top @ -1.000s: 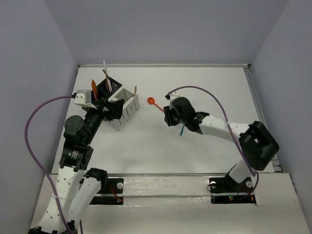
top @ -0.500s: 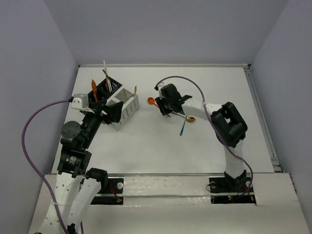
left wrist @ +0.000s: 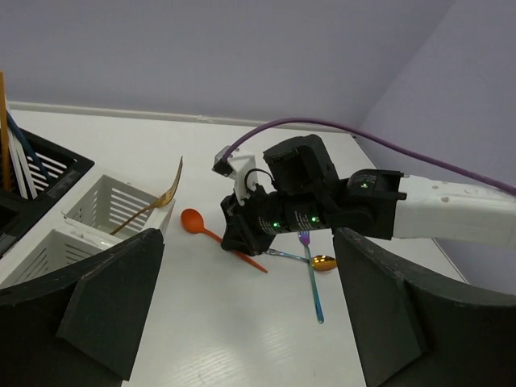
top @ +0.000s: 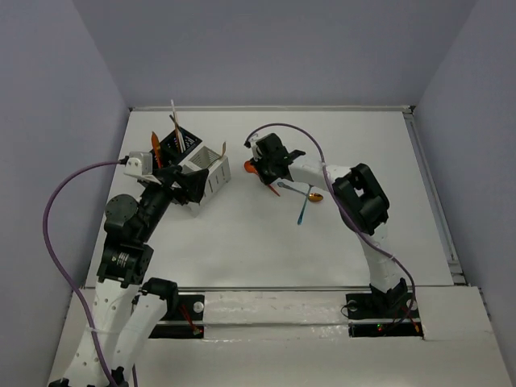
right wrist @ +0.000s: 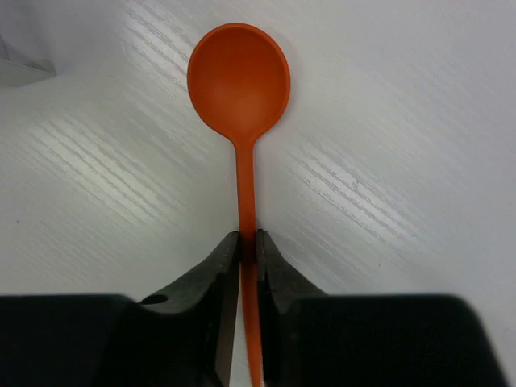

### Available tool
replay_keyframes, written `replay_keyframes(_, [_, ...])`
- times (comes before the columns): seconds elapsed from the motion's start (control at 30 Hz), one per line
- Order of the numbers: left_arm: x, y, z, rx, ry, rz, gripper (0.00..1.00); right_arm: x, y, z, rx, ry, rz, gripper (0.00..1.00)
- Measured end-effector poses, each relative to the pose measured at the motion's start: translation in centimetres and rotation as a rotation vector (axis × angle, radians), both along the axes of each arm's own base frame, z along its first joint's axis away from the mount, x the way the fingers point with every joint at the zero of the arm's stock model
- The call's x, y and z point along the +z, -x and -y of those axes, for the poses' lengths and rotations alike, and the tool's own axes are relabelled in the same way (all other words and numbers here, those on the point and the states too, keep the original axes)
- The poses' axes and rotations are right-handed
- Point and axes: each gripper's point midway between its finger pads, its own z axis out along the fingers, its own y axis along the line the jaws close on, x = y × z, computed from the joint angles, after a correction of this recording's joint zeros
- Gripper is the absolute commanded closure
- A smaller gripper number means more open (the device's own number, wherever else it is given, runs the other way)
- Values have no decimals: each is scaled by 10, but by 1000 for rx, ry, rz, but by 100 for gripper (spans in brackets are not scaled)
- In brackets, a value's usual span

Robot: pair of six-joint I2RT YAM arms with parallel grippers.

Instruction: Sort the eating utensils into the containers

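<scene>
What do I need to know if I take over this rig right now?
Right gripper: fingers shut on the orange spoon handle; spoon appears to lie on the table. Left gripper: open, empty, beside the white caddy.
Done: several utensils stand in the black caddy; a gold fork leans in the white one.
Left: place the orange spoon, then the gold spoon and teal utensil loose on the table.

Left arm (top: 121, 262) and right arm (top: 360, 201): white shell links with black joint housings, each trailed by a purple cable (top: 50, 218), one looping at the frame's left, one at upper centre. Black base mounts (top: 379, 308) at the bottom edge carry small red and green lights; end effector fingers (right wrist: 211, 282) black, wedge-shaped.
</scene>
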Motion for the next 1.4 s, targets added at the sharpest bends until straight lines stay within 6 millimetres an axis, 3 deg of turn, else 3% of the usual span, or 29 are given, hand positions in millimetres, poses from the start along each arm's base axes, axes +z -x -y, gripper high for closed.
replay_keyframes(0.03, [0, 0, 1, -3, -1, -1, 1, 0, 0, 0, 3, -1, -1, 93])
replay_keyframes(0.33, [-8, -4, 6, -28, -8, -29, 3, 8, 9, 8, -21, -24, 17, 93])
replay_keyframes(0.43, [-10, -4, 10, -49, -6, -36, 3, 40, 21, 16, -36, -72, 61, 93])
replay_keyframes(0.63, [-21, -10, 22, -118, 3, -81, 5, 161, 63, 26, -50, -393, 237, 93])
replay_keyframes(0.7, [-28, -12, 25, -133, 5, -105, 7, 180, 78, 26, -44, -471, 257, 93])
replay_keyframes(0.77, [-32, -13, 27, -146, 9, -122, 8, 186, 93, 22, -28, -536, 252, 93])
replay_keyframes(0.87, [-39, -15, 32, -166, 11, -150, 8, 177, 119, 10, 10, -578, 200, 93])
replay_keyframes(1.03, [-41, -16, 34, -180, 13, -156, 10, 177, 146, -15, 79, -620, 155, 93])
replay_keyframes(1.4, [-56, -24, 38, -194, 7, -211, 15, 192, 164, -35, 146, -676, 160, 93])
